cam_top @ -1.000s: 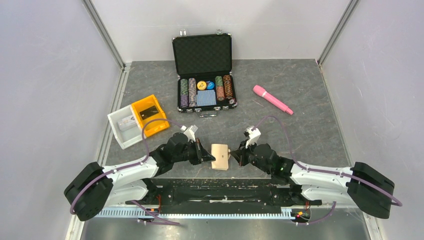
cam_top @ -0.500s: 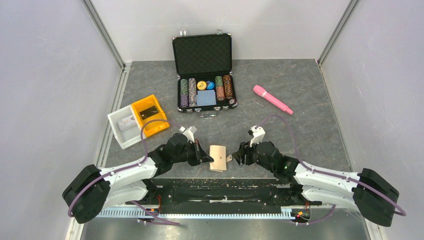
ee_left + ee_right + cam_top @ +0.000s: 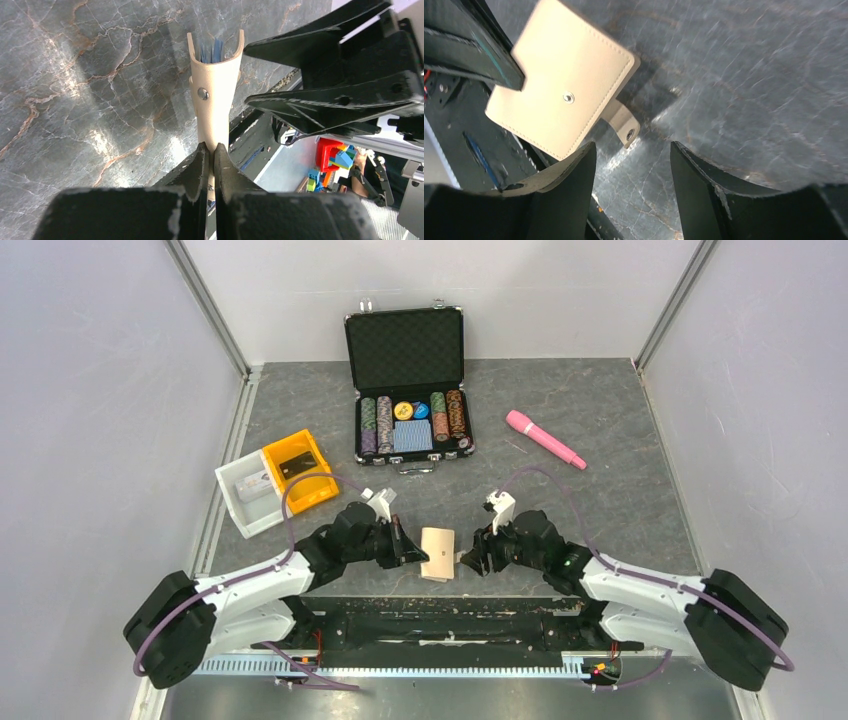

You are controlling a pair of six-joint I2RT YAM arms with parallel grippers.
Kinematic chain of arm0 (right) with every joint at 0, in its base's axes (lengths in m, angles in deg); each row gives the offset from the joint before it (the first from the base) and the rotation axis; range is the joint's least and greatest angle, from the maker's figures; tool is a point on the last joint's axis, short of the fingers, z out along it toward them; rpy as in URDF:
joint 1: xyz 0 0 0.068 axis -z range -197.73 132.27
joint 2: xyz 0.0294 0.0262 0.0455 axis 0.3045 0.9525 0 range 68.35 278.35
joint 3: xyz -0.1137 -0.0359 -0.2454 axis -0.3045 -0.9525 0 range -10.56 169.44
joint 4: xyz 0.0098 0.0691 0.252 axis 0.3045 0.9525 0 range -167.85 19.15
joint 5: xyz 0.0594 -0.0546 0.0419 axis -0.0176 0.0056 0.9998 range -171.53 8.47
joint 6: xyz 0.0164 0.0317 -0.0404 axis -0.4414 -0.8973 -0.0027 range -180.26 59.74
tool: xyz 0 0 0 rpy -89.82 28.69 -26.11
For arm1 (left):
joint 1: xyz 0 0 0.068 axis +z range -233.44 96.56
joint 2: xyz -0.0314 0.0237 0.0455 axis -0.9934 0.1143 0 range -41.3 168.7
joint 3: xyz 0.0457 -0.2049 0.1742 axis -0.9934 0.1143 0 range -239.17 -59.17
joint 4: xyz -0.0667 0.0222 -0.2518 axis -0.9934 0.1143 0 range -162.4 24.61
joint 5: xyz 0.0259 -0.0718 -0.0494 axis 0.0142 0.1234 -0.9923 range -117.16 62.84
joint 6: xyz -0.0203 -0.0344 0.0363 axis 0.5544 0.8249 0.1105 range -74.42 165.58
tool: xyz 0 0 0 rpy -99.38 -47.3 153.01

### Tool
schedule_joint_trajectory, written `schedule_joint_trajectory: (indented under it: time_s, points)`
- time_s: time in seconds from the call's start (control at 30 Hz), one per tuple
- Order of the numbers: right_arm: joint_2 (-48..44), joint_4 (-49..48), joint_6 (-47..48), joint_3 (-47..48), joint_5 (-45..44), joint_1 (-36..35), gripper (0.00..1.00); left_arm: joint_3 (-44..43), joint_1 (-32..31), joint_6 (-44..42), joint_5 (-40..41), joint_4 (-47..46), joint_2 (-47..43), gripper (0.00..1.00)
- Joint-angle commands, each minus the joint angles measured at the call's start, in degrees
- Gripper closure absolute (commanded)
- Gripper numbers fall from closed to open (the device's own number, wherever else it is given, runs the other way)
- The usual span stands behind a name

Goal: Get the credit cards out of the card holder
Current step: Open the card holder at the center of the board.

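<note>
The tan card holder hangs just above the table near its front edge, folded shut, snap stud facing the right wrist camera. My left gripper is shut on its left edge; in the left wrist view the fingertips pinch the tan leather. Blue edges show inside the fold's far end; I cannot tell whether they are credit cards or inner panels. My right gripper stands open just right of the holder, holding nothing. In the right wrist view the loose closing tab hangs off the holder, just ahead of the gripper.
An open black poker-chip case stands at the back centre. A pink wand-like object lies back right. A yellow bin and a white bin sit at the left. The table's front edge and black base rail run just below the holder.
The right gripper opened and let go of the holder's right side, drew back to the right, then came in close again. The left gripper kept its hold.
</note>
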Motion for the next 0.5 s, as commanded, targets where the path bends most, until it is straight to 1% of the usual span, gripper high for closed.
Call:
schedule_joint_trajectory:
  time_s: [0.0,0.2,0.37,0.47]
  points:
    - [4.7,-4.5,1.0,1.8,8.5,0.4,0.42,-2.3,-0.4,-3.0,-2.5,-1.5,-1.1,0.98]
    - [9.3,-7.9,0.5,1.6,8.9,0.7,0.43,-2.4,-0.4,-2.9,-3.2,-1.0,-1.6,0.98]
    - [13.3,-13.7,-2.3,0.5,11.4,0.8,0.46,-2.2,-0.4,-2.6,-2.9,-0.9,-2.1,0.98]
    - [15.3,-16.4,-3.9,0.0,11.4,0.8,0.48,-2.2,-0.4,-2.5,-2.9,-0.8,-2.3,0.98]
